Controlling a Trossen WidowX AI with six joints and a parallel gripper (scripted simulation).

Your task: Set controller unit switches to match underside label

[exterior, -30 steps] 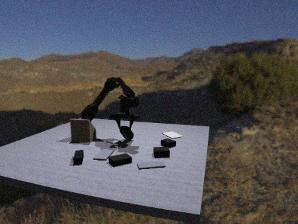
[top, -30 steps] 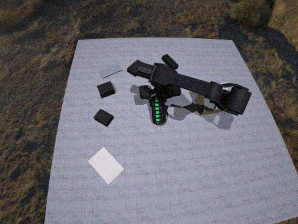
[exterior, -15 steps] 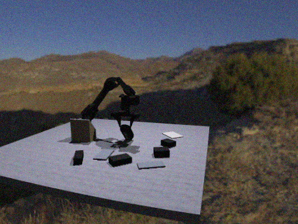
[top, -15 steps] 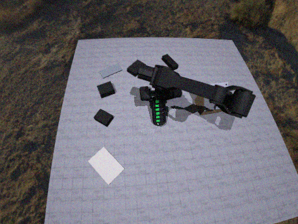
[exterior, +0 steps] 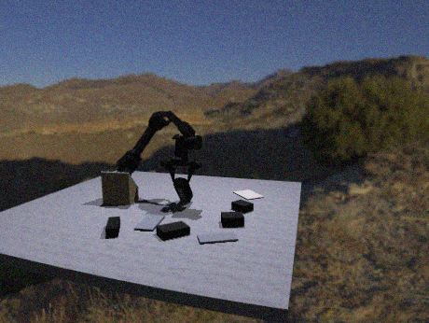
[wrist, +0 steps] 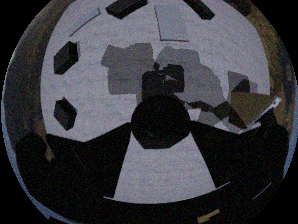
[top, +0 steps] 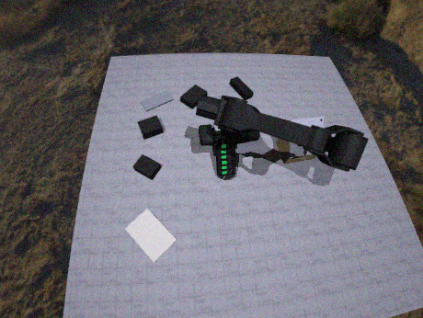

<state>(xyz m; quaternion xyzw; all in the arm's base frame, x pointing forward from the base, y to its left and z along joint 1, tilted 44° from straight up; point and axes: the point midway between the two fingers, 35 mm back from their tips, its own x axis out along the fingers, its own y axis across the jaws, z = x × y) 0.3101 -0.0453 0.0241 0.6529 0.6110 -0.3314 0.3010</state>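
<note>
The dark grey controller unit (top: 233,162) (exterior: 184,190) (wrist: 160,125) is steeply tilted between the fingers of my gripper (exterior: 182,180) (wrist: 161,125). The fingertips grip its two sides near the upper end. Its row of green switch ends faces the overhead view; exact switch positions are too small to tell. In the wrist view the unit shows nearly end-on as a dark round shape, and no switches show. The label is not visible. The unit's lower end is close above the bench (top: 257,239); whether it touches is unclear.
Dark blocks (top: 193,96) (top: 241,87) (top: 150,127) (top: 147,166) lie around the unit. A white card (top: 150,235) (exterior: 248,194), a grey plate (top: 156,100) (exterior: 217,238) and another plate (exterior: 149,223) (wrist: 172,24) lie flat. A brown box (exterior: 117,189) (wrist: 252,105) stands beside the arm.
</note>
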